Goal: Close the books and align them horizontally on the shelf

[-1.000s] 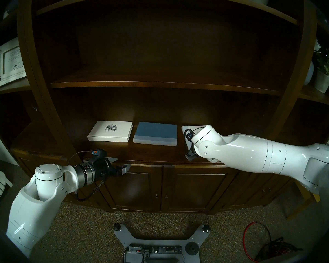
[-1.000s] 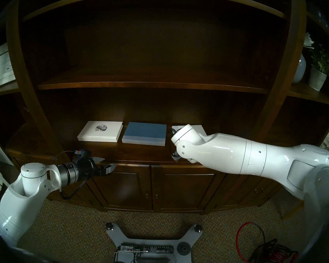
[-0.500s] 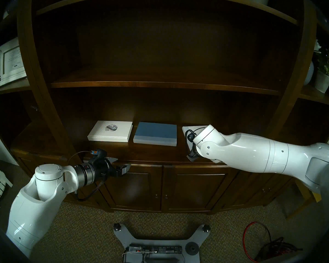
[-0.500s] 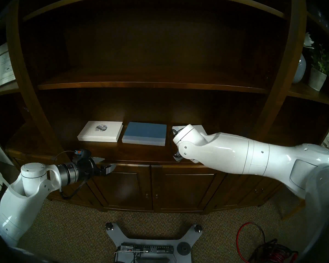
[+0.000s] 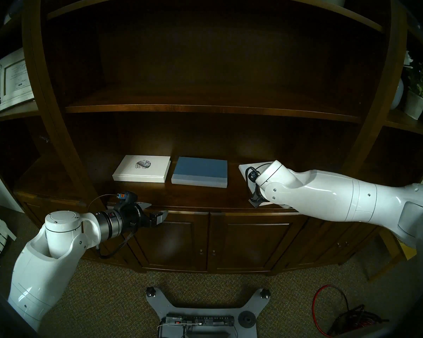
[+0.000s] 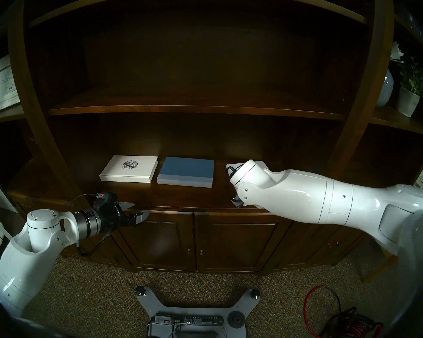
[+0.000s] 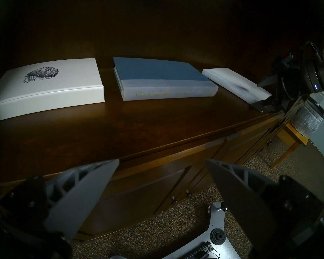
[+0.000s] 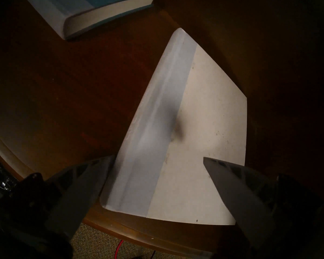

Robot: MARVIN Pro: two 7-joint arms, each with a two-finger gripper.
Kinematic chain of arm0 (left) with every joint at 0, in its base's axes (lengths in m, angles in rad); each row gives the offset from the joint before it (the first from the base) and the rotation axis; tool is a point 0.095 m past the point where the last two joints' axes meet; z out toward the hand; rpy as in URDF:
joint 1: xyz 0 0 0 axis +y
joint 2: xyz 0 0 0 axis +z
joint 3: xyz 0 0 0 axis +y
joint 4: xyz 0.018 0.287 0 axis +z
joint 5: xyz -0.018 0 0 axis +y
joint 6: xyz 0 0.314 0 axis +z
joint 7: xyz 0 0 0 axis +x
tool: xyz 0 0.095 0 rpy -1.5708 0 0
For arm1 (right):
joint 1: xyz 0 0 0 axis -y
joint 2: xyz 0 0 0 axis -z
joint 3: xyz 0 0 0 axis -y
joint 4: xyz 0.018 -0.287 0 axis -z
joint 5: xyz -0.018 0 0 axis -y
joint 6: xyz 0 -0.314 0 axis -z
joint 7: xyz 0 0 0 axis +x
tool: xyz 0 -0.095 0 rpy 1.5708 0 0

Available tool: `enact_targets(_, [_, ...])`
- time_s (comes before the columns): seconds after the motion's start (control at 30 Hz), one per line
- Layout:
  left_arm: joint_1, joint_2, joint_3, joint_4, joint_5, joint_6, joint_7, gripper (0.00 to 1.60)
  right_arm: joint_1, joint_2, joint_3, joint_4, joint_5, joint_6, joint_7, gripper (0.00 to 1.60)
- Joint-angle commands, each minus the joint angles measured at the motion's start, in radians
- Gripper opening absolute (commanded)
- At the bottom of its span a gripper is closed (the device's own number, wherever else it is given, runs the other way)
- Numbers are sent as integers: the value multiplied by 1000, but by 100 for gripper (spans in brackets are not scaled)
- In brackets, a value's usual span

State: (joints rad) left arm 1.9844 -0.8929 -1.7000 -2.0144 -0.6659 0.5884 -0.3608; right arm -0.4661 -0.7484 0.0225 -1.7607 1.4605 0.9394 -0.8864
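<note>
The right gripper (image 8: pixel 156 160) straddles the plain white book (image 8: pixel 200 133) with jaws wide (angled at the shelf (image 5: pixel 200 196) front, beside the blue book (image 5: pixel 200 171)); left gripper (image 7: pixel 162 162) wide, empty

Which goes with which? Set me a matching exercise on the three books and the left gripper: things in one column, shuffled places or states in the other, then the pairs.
Things
1. white hardcover book with a dark round emblem
2. blue hardcover book with a pale spine
3. plain white hardcover book
4. left gripper

Places or states
A. middle of the row, lying straight
B. right end of the row, skewed
C. open and empty
D. left end of the row

Pairs: 1-D, 2-A, 3-B, 4-C
</note>
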Motion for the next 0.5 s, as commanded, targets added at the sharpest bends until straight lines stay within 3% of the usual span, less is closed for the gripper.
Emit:
enact_targets(0.0, [-19,1,-11,-21,-1,-11,1,160,28,77,12,-11,-43,19,-102,160])
enact_targets(0.47, [-19,1,-11,-21,0,-11,1,160,29,108,11,-25,-88,21,-75,160])
